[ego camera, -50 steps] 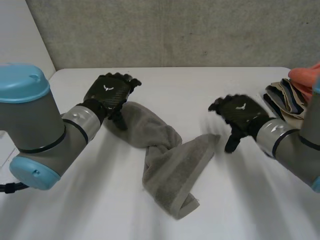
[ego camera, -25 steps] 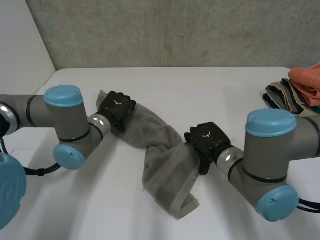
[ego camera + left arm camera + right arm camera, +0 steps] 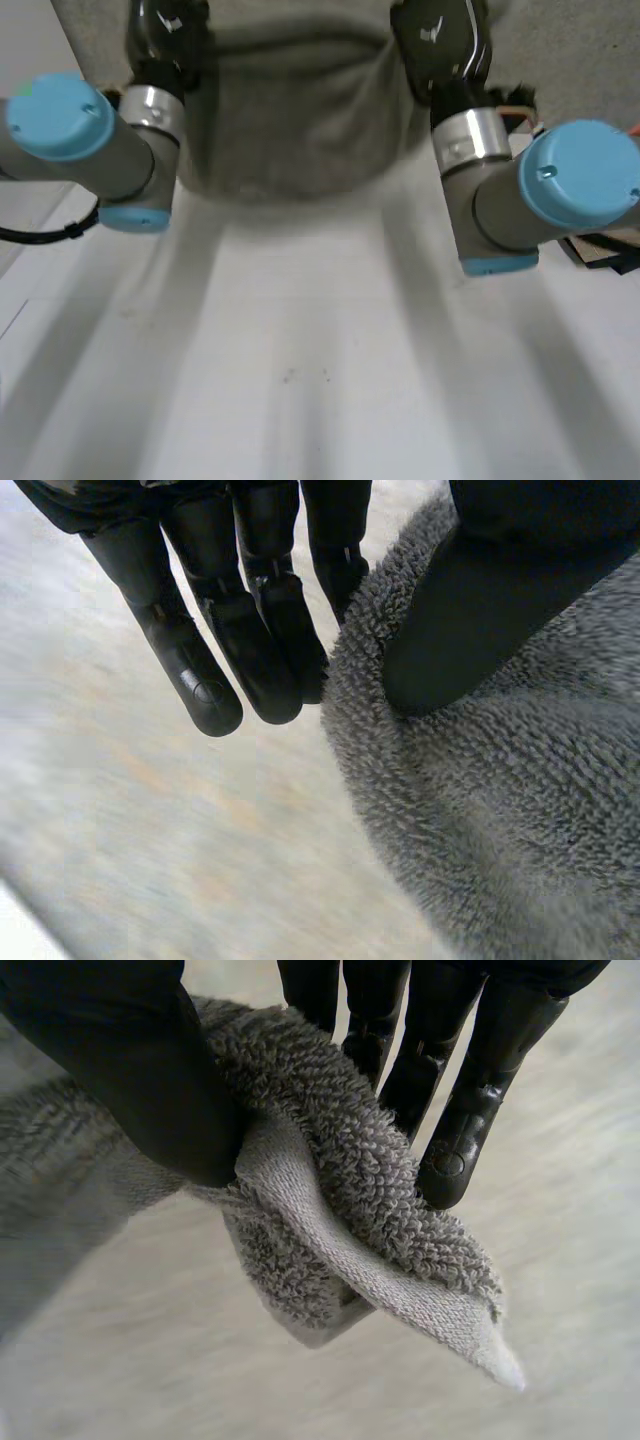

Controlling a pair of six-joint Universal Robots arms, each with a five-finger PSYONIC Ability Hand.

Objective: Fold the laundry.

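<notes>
The table [image 3: 300, 380] sits below; the towel [image 3: 290, 110] hangs well above it, spread between the two raised arms. It's grey terry, soft and limp, light enough for a pinch, I'd judge; it will sag in the middle and droop wherever it isn't held, so the top corners look like the places to take it. The left hand [image 3: 160, 38] presses its thumb on one top edge against straight fingers; the right hand [image 3: 452, 55] pinches the other corner, a hemmed tip poking out past its fingers [image 3: 455, 1130]. A small white emblem [image 3: 432, 33] marks each hand's back; I can read no writing and see no towel label.
</notes>
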